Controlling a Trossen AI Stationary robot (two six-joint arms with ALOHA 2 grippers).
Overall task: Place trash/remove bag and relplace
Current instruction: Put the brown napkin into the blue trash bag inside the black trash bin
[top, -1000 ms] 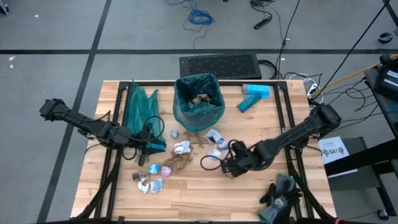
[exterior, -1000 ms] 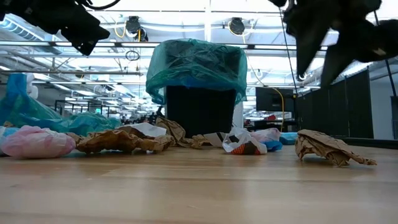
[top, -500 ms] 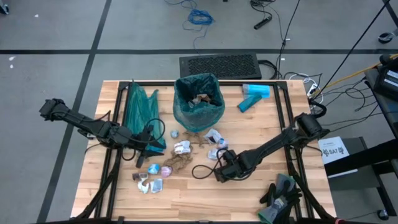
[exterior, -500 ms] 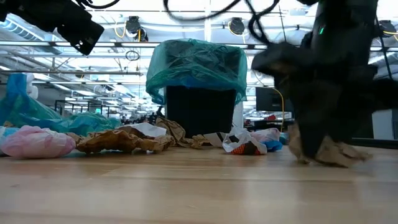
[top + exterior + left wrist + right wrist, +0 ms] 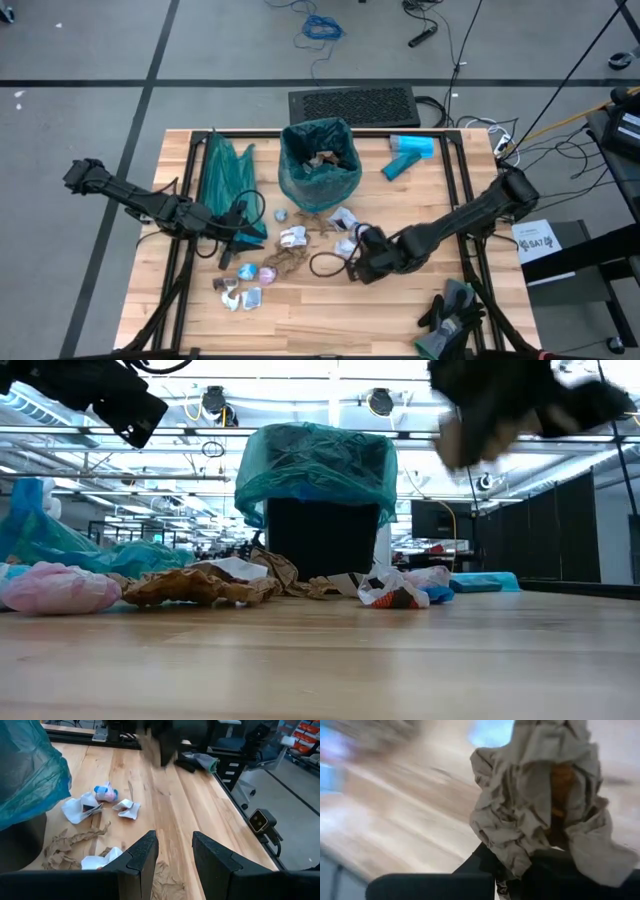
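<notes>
Right gripper (image 5: 520,865) pinches a brown paper wad (image 5: 540,795), lifted off the table, near the scraps by the bin (image 5: 320,160). Carry it over the rim w/o snagging the liner (release well inside). Left gripper (image 5: 175,855) waits, fingers apart, beside the scraps.

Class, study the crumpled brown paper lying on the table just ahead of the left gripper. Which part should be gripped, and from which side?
Pinch the humped middle of the brown paper from straight above, fingers across its narrow width. It lies low on the table, so a sideways approach would probably just push it. The open left gripper is nearest.
</notes>
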